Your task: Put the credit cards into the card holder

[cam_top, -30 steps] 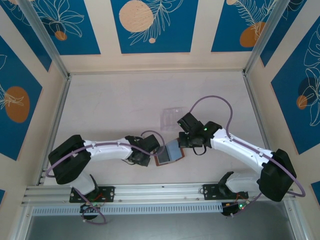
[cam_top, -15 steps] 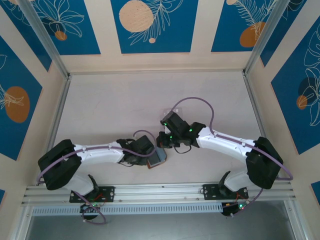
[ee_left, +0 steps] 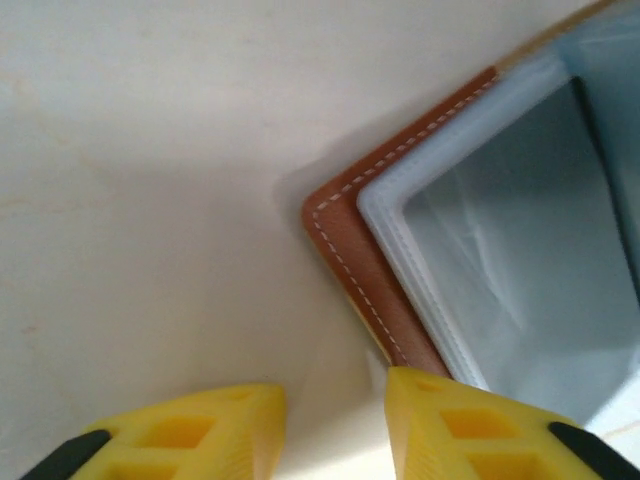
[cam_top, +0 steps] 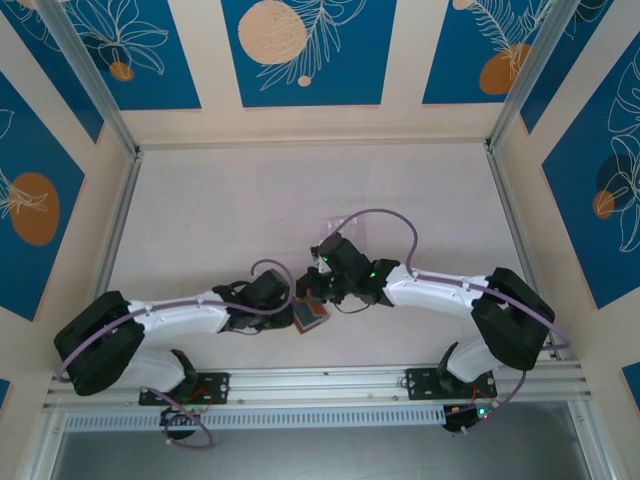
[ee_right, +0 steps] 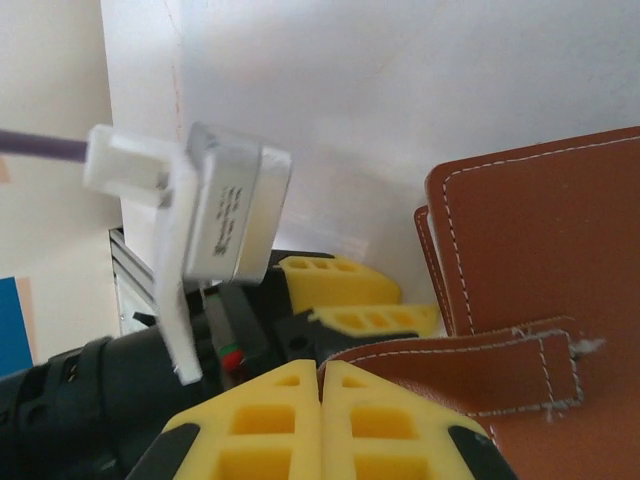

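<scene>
Pale desk (cam_top: 200, 220) ringed by blue floral panels (cam_top: 300, 50): the brown leather folding card holder (cam_top: 311, 316) lies low at centre of the overhead frame. The left gripper (ee_left: 335, 425) stands apart beside its stitched corner, grasping nothing. The right gripper (ee_right: 320, 420), fingers together, seems to pin the snap tab (ee_right: 450, 370) flat.

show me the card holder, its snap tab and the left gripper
card holder (ee_left: 350, 255), left wrist view, on its brown stitched leather corner
snap tab (ee_right: 470, 375), right wrist view, on the middle of the strap
left gripper (ee_left: 335, 410), left wrist view, midway between its yellow fingertips
</scene>
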You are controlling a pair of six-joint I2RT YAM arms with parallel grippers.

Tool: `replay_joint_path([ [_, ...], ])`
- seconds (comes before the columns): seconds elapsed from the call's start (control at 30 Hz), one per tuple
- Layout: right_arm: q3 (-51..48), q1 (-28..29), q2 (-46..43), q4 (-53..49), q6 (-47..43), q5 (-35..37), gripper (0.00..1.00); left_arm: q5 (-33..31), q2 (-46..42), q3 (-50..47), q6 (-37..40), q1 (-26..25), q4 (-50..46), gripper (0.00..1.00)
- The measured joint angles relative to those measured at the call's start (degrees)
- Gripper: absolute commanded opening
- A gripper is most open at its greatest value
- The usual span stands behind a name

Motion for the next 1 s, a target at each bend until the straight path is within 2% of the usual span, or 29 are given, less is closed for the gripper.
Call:
replay_joint_path([
  [0.13,0.04,1.11,3.93,3.23,1.27,-1.03,0.16,0.31,-4.68,-3.28,-1.4,0.0,2.86,0.42],
  [0.23,0.07,1.66,6.56,5.42,1.86,-1.77,0.18,-1.79,-9.03,-5.18,-2.25,0.09,0.61,0.42],
  [0.4,0.74,1.38,10.4,7.32,2.12,-4.13,0.2,-6.49,-23.47,-7.56,-3.67,0.31,-10.95,0.42],
  [0.5,3.74,1.27,13.7,6.8,1.2,-5.68,0.25,-9.27,-33.97,-7.54,-4.37,0.35,-19.56,0.45],
  [0.63,7.74,1.77,16.26,5.75,-1.18,-7.1,0.39,-12.72,-44.13,-5.51,-5.09,0.66,-30.62,0.47],
  [0.77,10.34,2.82,15.67,2.23,-5.29,-8.52,0.55,-14.34,-43.28,-1.62,-4.52,1.16,-35.6,0.48],
  [1.0,12.31,0.66,4.44,-8.98,-12.79,-10.32,0.63,-14.82,-35.74,3.48,-1.55,1.84,-35.95,0.49],
])
